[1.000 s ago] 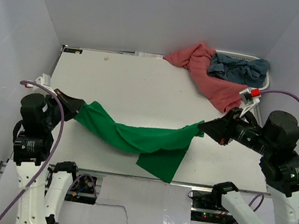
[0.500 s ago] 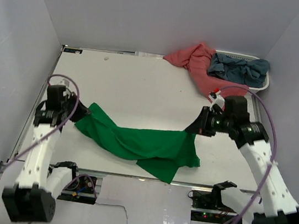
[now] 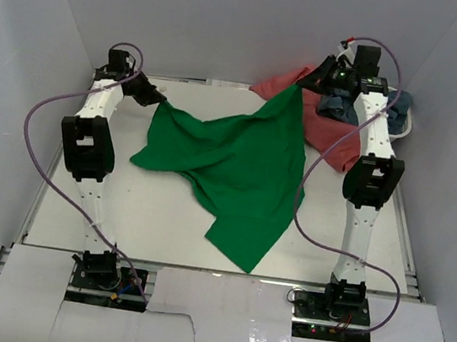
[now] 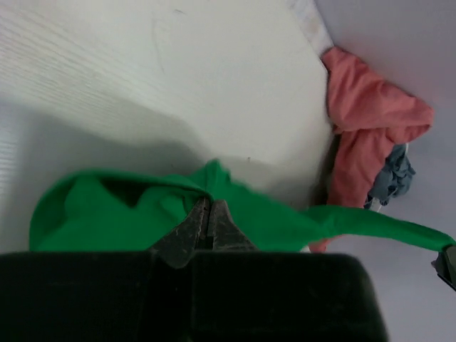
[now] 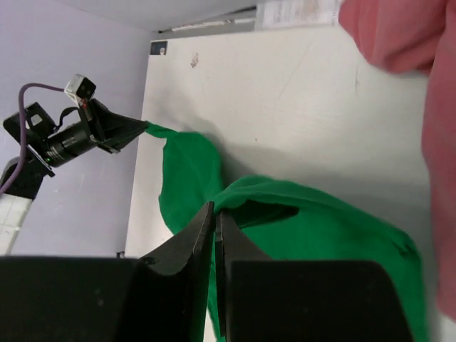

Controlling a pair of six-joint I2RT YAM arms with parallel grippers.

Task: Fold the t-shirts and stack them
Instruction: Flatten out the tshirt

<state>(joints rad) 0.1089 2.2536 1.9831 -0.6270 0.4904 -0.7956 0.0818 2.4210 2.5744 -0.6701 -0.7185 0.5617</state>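
Over the table the green shirt now hangs spread from the far side toward me, where a second ago it sagged as a rope near the front; the pink shirt and blue shirt lie heaped far right. My left gripper and right gripper each pinch a far corner of the green one; laying it flat comes next, I judge.

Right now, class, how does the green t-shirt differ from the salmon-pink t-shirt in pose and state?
The green t-shirt is gripped at two edges by the left gripper and right gripper; the salmon-pink t-shirt is gripped by neither. The green t-shirt hangs spread over the table; the salmon-pink t-shirt lies bunched at the far right. Both are unfolded.
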